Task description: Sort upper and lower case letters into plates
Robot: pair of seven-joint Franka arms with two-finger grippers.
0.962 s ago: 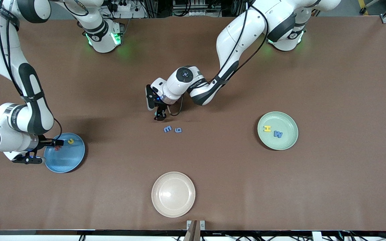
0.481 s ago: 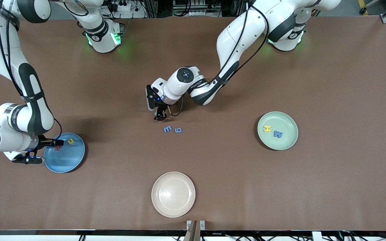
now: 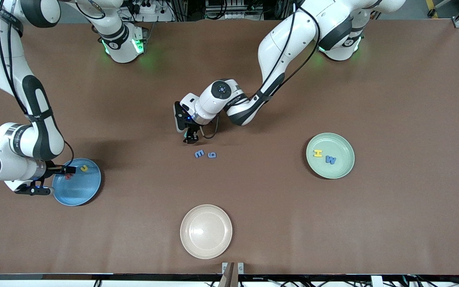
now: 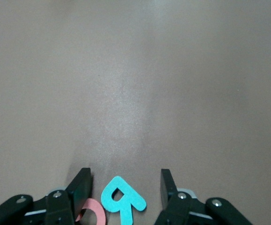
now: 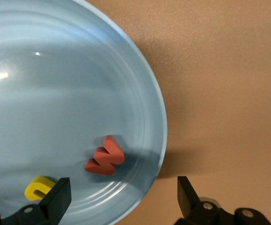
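Your left gripper sits low over the middle of the bench, its jaws spread wide and holding nothing. In the left wrist view a teal letter lies flat between the fingers, with a pink letter just beside it, partly hidden under one finger. These pieces look thin, light and probably foam-like, so judge them easy to lift but easy to nudge or flip. Take the teal one across its widest solid part, pressing down to the bench before you close, and keep clear of the pink piece.

Two blue letters lie side by side, nearer the front camera than the left gripper. The mint green plate, toward the left arm's end, holds a yellow H and a blue M.

Your right gripper hangs over the rim of the light blue plate, fully open and empty. In that plate lie a red letter and a yellow letter. The left arm reaches in bent at the elbow, wrist tipped down. A cream plate sits unused nearest the front camera.
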